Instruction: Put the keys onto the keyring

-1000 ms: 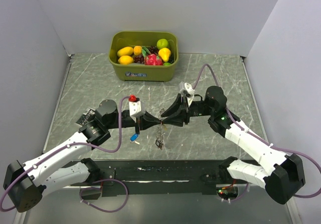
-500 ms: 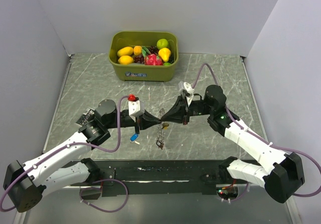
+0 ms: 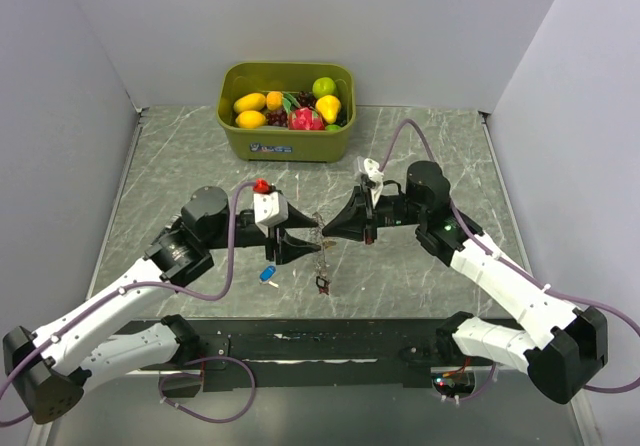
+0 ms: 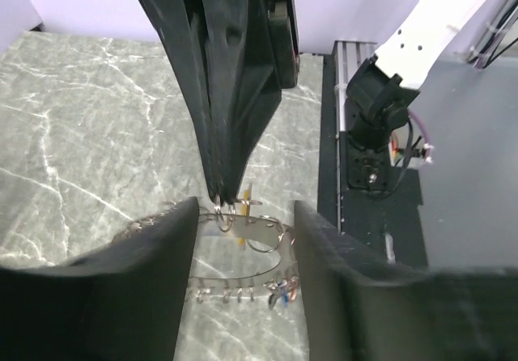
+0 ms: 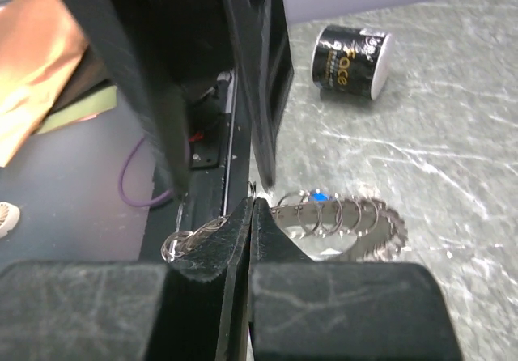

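The keyring (image 3: 320, 254) hangs as a floppy silvery loop from my right gripper (image 3: 325, 228), which is shut on one of its small rings. In the right wrist view the pads (image 5: 243, 231) press together, and the keyring (image 5: 344, 219) trails beyond them. My left gripper (image 3: 299, 232) stands open around it, and its fingers (image 4: 137, 288) flank the keyring (image 4: 243, 252) without touching it. Between them the right gripper (image 4: 218, 199) reaches in level from the right. A yellow-headed key (image 4: 244, 197) hangs by the pinched ring. A blue key (image 3: 267, 274) lies on the table.
At the back stands a green bin (image 3: 285, 144) of toy fruit. A black can (image 5: 350, 51) lies on its side on the marble table. A dark rail (image 3: 330, 341) runs along the near edge between the arm bases.
My left gripper has opened and let go of the keyring. My right gripper has shut on it and now carries it alone. Both wrists moved slightly upward.
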Action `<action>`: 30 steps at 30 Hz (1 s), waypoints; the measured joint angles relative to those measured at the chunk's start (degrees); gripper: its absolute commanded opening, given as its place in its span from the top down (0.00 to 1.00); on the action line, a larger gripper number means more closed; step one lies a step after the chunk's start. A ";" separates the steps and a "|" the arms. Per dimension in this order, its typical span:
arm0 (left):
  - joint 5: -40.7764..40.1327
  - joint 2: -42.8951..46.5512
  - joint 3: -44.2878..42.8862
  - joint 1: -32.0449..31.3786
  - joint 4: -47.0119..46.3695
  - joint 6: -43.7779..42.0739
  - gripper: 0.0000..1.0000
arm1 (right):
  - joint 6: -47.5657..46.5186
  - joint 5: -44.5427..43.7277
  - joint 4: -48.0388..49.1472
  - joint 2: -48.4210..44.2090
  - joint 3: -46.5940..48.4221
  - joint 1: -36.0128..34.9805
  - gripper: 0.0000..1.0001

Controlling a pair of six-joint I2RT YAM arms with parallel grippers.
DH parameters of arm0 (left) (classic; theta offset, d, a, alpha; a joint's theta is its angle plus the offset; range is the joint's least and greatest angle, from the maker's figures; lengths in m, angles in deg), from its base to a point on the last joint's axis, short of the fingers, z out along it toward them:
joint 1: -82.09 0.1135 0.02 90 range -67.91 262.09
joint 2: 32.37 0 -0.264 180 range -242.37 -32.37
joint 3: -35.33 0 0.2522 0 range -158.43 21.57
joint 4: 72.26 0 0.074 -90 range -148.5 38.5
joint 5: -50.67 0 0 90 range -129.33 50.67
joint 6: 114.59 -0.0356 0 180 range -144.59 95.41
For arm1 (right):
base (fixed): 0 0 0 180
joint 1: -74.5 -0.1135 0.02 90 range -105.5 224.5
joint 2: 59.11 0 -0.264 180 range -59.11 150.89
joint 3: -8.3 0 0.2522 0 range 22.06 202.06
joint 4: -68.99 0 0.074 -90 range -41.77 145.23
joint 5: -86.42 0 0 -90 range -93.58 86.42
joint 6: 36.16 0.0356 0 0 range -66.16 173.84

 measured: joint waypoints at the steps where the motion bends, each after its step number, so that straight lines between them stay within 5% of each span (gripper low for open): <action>1: -0.07 0.04 -1.27 0.00 1.60 -0.59 0.35 | -0.72 -0.20 -1.25 0.02 0.31 0.00 1.00; 4: -0.55 0.22 -4.37 0.00 5.99 -2.34 0.27 | -2.97 -0.24 -5.46 0.55 2.01 0.00 1.00; 8: -1.05 0.17 -6.71 0.00 11.23 -4.24 0.29 | -6.03 -0.35 -9.57 1.44 3.98 0.00 1.00; 18: 0.92 -8.81 -15.30 0.00 21.70 -8.28 0.53 | -12.70 -1.44 -19.65 2.73 7.21 -0.02 1.00; 24: 2.49 -12.15 -16.35 0.00 23.93 -8.94 0.57 | -13.05 -1.40 -20.57 2.86 7.19 -0.13 1.00; 30: 3.10 -13.86 -17.14 0.00 24.46 -8.90 0.76 | -13.05 -1.40 -20.52 2.86 7.17 -0.13 1.00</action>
